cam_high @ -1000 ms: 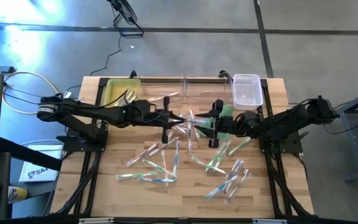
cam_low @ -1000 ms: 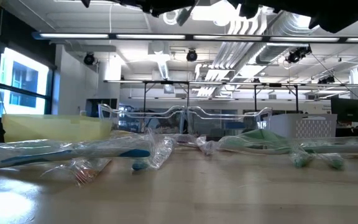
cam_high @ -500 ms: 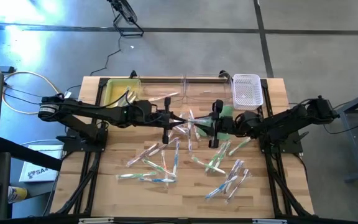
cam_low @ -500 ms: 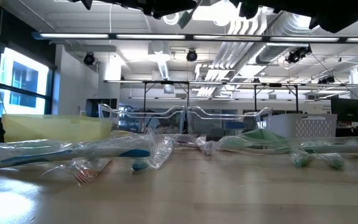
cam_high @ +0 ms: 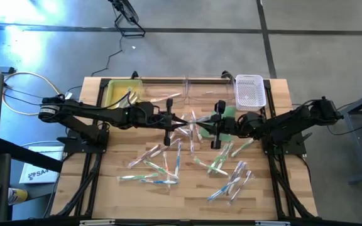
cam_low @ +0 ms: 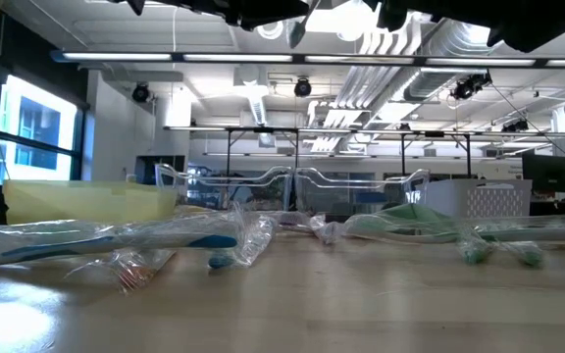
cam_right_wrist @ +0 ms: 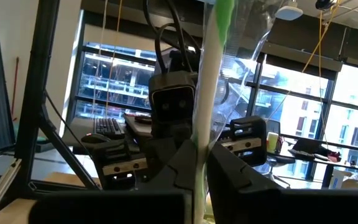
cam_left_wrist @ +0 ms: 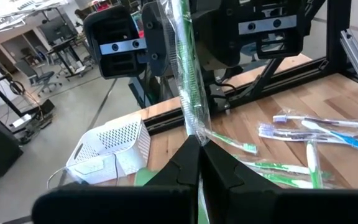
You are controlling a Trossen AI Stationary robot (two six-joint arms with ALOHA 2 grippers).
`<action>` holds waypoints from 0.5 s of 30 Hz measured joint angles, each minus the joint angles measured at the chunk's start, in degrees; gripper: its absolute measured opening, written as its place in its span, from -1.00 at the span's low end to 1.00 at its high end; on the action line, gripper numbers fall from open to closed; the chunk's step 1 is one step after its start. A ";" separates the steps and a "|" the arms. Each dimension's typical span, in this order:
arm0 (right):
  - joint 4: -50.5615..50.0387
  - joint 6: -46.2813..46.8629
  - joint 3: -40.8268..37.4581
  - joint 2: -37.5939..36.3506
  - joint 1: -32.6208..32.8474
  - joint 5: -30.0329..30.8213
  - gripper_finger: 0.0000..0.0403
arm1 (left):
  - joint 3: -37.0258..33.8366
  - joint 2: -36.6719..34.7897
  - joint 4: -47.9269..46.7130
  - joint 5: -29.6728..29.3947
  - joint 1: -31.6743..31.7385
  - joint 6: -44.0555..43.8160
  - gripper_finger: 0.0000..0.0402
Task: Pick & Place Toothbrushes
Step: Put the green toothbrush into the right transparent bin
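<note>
A green-and-white toothbrush (cam_high: 192, 123) in a clear wrapper hangs in the air over the middle of the table. My left gripper (cam_high: 182, 120) comes from the table's left and my right gripper (cam_high: 202, 128) from the right. Both are shut on it, tip facing tip. The left wrist view shows the wrapped brush (cam_left_wrist: 185, 74) running from my left fingers toward the right arm. The right wrist view shows the same toothbrush (cam_right_wrist: 211, 68) rising from my right fingers. Several more toothbrushes (cam_high: 168, 164) lie flat on the wooden table. My left gripper pinches one end of the wrapped toothbrush (cam_left_wrist: 196, 132) between its two shut fingers. It comes about level from the table's left, fingers lying along the brush. The brush is clear of the table. My right gripper pinches the other end of the same toothbrush (cam_right_wrist: 199, 138) between its shut fingers. It comes from the table's right, slanting slightly upward. The brush runs on past the fingertips toward the left arm.
A yellow bin (cam_high: 119, 93), clear bins (cam_high: 187, 90) and a white basket (cam_high: 250, 91) stand along the far edge. A green cloth (cam_high: 227, 122) lies under the right arm. Loose toothbrushes (cam_high: 232, 176) cover the table's middle and near right.
My right gripper has shut on the toothbrush that my left gripper holds. Neither arm has moved, and the brush stays in the air.
</note>
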 joint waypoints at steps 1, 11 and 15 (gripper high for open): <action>0.00 0.02 0.00 0.00 0.00 0.00 -0.95 | 0.00 0.00 0.00 0.00 0.01 0.00 -1.00; 0.04 0.22 0.00 0.00 0.04 0.00 -0.95 | 0.00 0.00 -0.09 0.00 0.00 1.07 -1.00; 0.05 0.24 0.00 0.00 0.04 0.00 -0.95 | 0.00 0.00 -0.11 0.00 0.00 1.07 -1.00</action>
